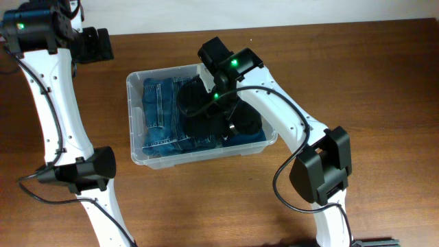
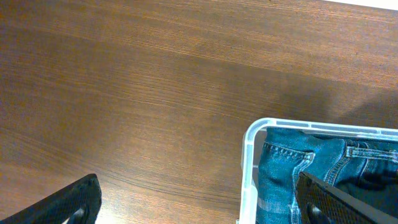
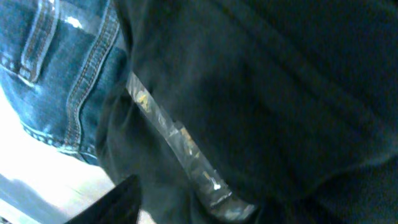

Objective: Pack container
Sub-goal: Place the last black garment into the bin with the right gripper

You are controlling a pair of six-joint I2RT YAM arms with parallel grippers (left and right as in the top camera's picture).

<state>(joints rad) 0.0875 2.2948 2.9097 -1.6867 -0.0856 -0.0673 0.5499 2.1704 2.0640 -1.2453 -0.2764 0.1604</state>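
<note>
container [image 1: 135, 137] clear rounded plastic | jeans [image 1: 161, 113] blue stitched denim | black cloth [image 3: 249, 93] | left gripper [image 2: 199, 202] spread wide | right gripper [image 1: 230, 122] can't tell

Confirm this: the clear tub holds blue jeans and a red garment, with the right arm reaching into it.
Wrong colour: the garment is black, not red, as the right wrist view shows. The container does hold blue jeans, with the right arm reaching in.

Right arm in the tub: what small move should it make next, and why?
Probably a gentle downward press. The right gripper sits against the dark garment, which lies bunched on the jeans inside the container, so flattening it seems the sensible next step.
</note>
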